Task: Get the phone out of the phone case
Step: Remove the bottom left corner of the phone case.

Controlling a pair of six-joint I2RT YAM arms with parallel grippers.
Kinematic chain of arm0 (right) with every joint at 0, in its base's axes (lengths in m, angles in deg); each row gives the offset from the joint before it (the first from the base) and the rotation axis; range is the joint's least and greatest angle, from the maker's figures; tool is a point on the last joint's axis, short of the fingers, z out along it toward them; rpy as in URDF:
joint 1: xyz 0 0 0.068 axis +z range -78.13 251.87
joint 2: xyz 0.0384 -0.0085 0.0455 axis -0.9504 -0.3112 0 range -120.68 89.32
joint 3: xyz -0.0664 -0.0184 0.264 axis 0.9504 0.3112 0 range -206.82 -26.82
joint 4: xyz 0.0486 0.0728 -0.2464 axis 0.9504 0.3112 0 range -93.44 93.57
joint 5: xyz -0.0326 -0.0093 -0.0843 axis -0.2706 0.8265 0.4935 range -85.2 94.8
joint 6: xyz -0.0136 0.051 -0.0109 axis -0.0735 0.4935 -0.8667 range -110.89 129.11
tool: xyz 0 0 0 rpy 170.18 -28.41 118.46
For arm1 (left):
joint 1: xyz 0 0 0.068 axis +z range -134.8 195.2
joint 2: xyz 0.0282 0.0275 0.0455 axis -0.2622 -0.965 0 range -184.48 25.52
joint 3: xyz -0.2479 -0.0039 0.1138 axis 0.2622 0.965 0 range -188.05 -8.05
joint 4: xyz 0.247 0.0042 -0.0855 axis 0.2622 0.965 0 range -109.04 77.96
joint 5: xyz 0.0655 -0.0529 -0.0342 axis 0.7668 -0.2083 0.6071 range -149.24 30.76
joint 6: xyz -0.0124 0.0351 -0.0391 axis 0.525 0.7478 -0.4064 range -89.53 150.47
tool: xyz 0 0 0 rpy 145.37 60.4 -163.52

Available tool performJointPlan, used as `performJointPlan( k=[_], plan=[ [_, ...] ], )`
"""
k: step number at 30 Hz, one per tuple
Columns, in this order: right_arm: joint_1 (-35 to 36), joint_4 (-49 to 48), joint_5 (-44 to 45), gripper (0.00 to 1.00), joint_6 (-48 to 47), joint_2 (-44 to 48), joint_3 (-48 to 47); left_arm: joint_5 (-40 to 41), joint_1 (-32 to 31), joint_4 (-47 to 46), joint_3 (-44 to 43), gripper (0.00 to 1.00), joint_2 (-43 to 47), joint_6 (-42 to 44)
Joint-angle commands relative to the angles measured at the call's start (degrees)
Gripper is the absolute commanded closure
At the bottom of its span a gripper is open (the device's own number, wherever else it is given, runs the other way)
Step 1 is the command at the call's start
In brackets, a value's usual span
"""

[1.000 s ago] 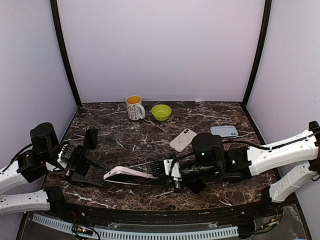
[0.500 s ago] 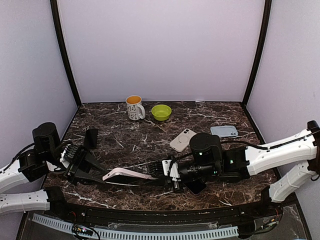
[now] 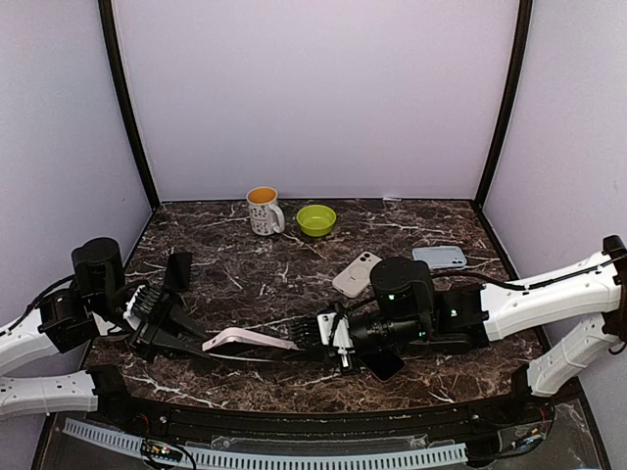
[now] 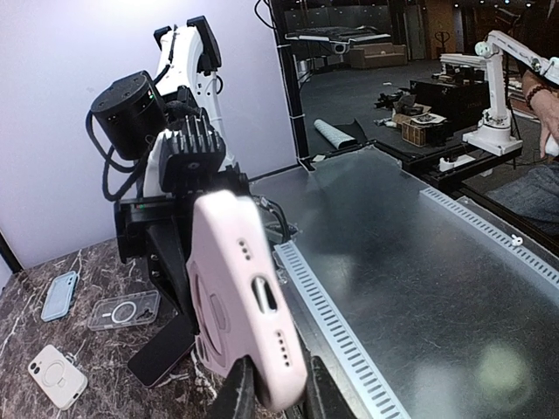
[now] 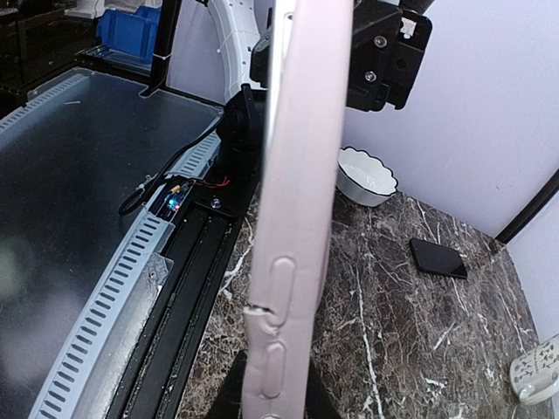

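L gripper [image 4: 278, 394] & R gripper [image 5: 266, 408] each pinch tight on opposite ends of the pink phone case [image 3: 250, 340]; pull too hard & a thin grip prob slips, dropping it.

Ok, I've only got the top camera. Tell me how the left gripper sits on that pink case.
Observer: In the left wrist view, the left gripper has a finger on either side of the pink case, at its port end. No gap shows.
Operator: Now give me the right side.
Observer: In the right wrist view, the case rises edge-on from the shut right gripper, with its side buttons toward the camera.
Operator: Add anything I can't see.
Observer: A white bowl sits on the table beyond the case.
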Motion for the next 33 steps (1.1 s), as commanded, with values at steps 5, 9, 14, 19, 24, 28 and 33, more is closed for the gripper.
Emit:
performJointPlan(
  k=[5,9,14,19,24,28,33],
  plan=[
    [-0.28,2.07,-3.71,1.0,-11.62,-1.19,-4.65,-7.31,0.02,11.21,-4.76,0.82,-3.39,5.35],
    [-0.49,2.86,-3.38,1.0,-16.81,-1.58,-5.04,-10.99,0.01,14.68,-5.82,0.82,-5.86,7.88],
    [-0.58,6.39,-1.84,1.0,-22.96,-2.33,-6.93,-11.85,0.03,19.38,-7.69,0.82,-8.33,12.93],
    [-0.58,8.15,0.38,1.0,-27.42,-3.2,-8.37,-12.18,0.03,22.7,-8.77,0.81,-11.79,16.19],
    [-0.6,10.14,2.69,1.0,-32.1,-3.54,-9.5,-12.4,0.04,24.24,-9.34,0.8,-13.77,16.97],
    [-0.58,9.79,4.86,1.0,-34.73,-3.33,-9.53,-10.42,0.01,25.62,-9.72,0.79,-15.45,17.41],
    [-0.02,8.23,7.99,1.0,-37.89,-2.51,-8.74,-8.76,0.01,26.52,-9.81,0.78,-17.1,17.62]
  ],
)
